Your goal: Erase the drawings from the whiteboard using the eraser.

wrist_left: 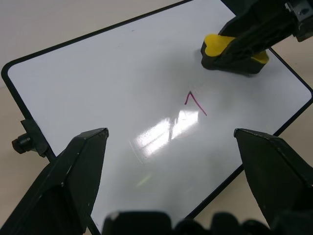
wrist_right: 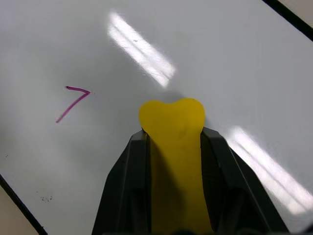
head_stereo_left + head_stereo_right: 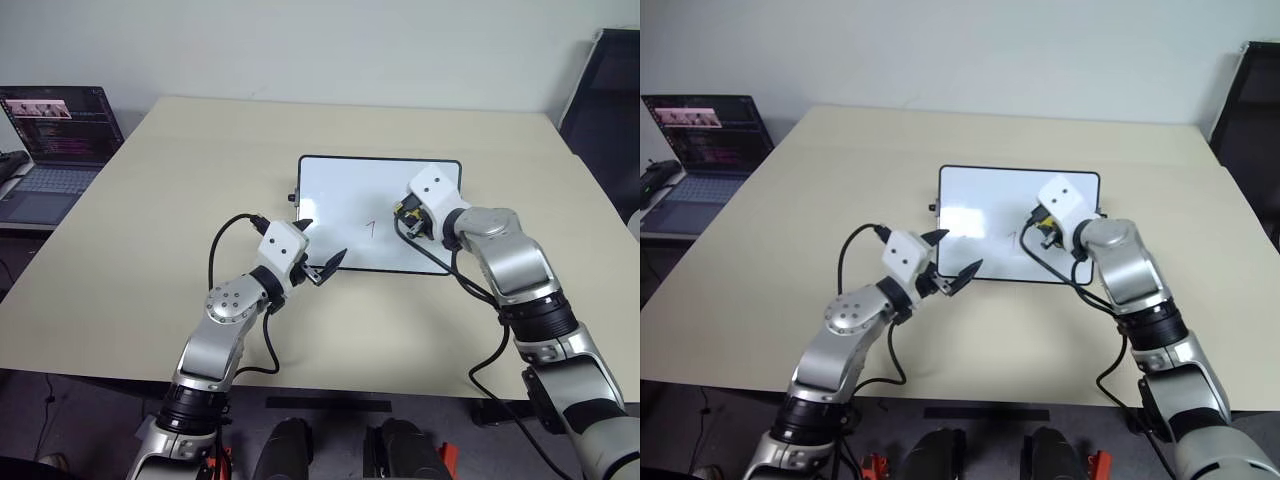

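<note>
The whiteboard (image 3: 345, 190) lies flat in the middle of the table, black-framed, with a knob (image 1: 22, 143) on its left short side. One of the drawings shows on it, a thin red "7" (image 1: 194, 104) near the centre. My right gripper (image 3: 408, 214) is shut on the yellow eraser (image 2: 172, 132), whose dark underside (image 1: 230, 63) faces the board. The eraser hovers to the right of the red mark (image 2: 73, 103); I cannot tell whether it touches the surface. My left gripper (image 3: 325, 240) stands open and empty over the board's near left corner.
The beige table (image 3: 190, 170) has free room around the board. An open laptop (image 3: 60, 135) sits on a lower surface to the left. A dark flat panel stands at the far right. Black cables loop from both wrists.
</note>
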Controlling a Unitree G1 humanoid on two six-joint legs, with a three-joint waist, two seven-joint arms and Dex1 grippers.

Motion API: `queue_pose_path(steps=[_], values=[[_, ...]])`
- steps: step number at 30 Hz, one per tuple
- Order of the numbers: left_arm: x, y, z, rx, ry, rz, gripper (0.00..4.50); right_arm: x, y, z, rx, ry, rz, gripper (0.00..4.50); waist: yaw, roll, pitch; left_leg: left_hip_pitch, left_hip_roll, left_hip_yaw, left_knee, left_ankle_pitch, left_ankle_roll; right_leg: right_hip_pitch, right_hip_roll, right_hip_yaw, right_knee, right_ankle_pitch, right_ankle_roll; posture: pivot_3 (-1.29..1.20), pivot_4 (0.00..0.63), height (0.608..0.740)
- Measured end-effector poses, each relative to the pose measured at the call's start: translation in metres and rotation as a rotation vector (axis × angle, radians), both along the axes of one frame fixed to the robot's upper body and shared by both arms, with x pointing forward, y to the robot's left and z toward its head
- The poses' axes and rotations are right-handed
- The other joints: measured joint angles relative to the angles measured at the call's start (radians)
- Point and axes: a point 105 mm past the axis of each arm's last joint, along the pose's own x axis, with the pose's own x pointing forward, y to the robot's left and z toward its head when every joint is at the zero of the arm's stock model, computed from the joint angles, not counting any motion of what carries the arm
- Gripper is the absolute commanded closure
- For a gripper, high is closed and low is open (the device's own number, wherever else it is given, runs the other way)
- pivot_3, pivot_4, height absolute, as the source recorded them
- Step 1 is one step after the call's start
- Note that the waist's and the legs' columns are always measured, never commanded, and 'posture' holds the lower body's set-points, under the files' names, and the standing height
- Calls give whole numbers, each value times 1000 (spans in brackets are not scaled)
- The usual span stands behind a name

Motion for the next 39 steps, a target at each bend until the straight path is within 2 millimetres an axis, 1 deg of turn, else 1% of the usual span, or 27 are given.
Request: queue_pose_path(steps=[3, 5, 10, 13, 15, 16, 17, 27, 28, 31, 35, 39], values=[[-5, 6, -3, -5, 19, 14, 0, -12, -2, 14, 93, 1, -41, 3510, -4, 0, 0, -4, 1, 0, 0, -1, -1, -3, -1, 0, 0, 0, 0, 0, 150, 740], [-9, 8, -4, -12, 25, 22, 0, -20, -2, 17, 157, 22, -65, 3510, -4, 0, 0, -4, 2, -2, 0, -1, -2, -3, -1, -1, 0, -1, -1, 0, 150, 740], [-25, 8, -6, -20, 41, 39, 0, -51, 12, -1, 336, 164, -99, 3510, -3, 1, 0, -4, 1, -2, 0, -1, -2, -3, -1, -1, 0, -1, -1, 0, 150, 740], [-26, 7, -5, -35, 42, 58, 0, -64, 21, -6, 398, 187, -69, 3510, -3, 0, 0, -4, 1, -2, 0, -1, -2, -2, 0, -1, 0, -1, -1, 0, 150, 740], [-26, 6, -4, -45, 40, 67, 0, -68, 21, -19, 413, 220, -89, 3510, -2, 0, 0, -3, 0, -2, 1, -1, -2, -2, 0, -2, 0, -1, -1, 0, 150, 740], [-26, 6, -4, -47, 44, 72, 0, -69, 20, -25, 415, 236, -111, 3510, -2, 0, 0, -3, 0, -1, 1, -1, -2, -2, 1, -1, 0, -1, -1, 0, 150, 740], [-26, 6, -5, -48, 49, 74, 0, -68, 19, -27, 416, 239, -127, 3510, -3, 0, 0, -3, 0, -1, 1, -1, -2, -2, 1, -1, 0, -1, -1, 0, 150, 740], [-26, 4, -5, -44, 48, 67, 0, -64, 12, -23, 408, 190, -177, 3510, -4, 0, 0, -3, 0, -1, 0, -1, -2, -3, 2, -1, 0, -1, -1, 0, 150, 740], [-25, 4, -5, -43, 48, 67, 0, -63, 12, -22, 399, 181, -174, 3510, -4, 0, 0, -3, 0, -1, 0, -1, -2, -3, 2, -1, 0, -1, -1, 0, 150, 740], [-23, 5, -4, -35, 44, 66, 0, -57, 11, -15, 290, 96, -132, 3510, -4, 0, 0, -3, 0, -1, 0, -1, -2, -3, 2, -1, 0, -2, 0, 0, 150, 740], [-18, 5, -9, -26, 45, 62, 0, -45, 25, -5, 213, 10, -36, 3510, -7, 0, 0, -3, 1, 0, 0, -1, -2, -3, 3, -1, 0, -2, 0, 0, 150, 740], [-15, 6, -14, -1, 47, 50, 0, -27, 40, -6, 135, -25, 63, 3510, -5, 0, 0, -3, 0, 1, 0, -1, -2, -3, 3, -1, 0, -1, 0, 0, 150, 740]])
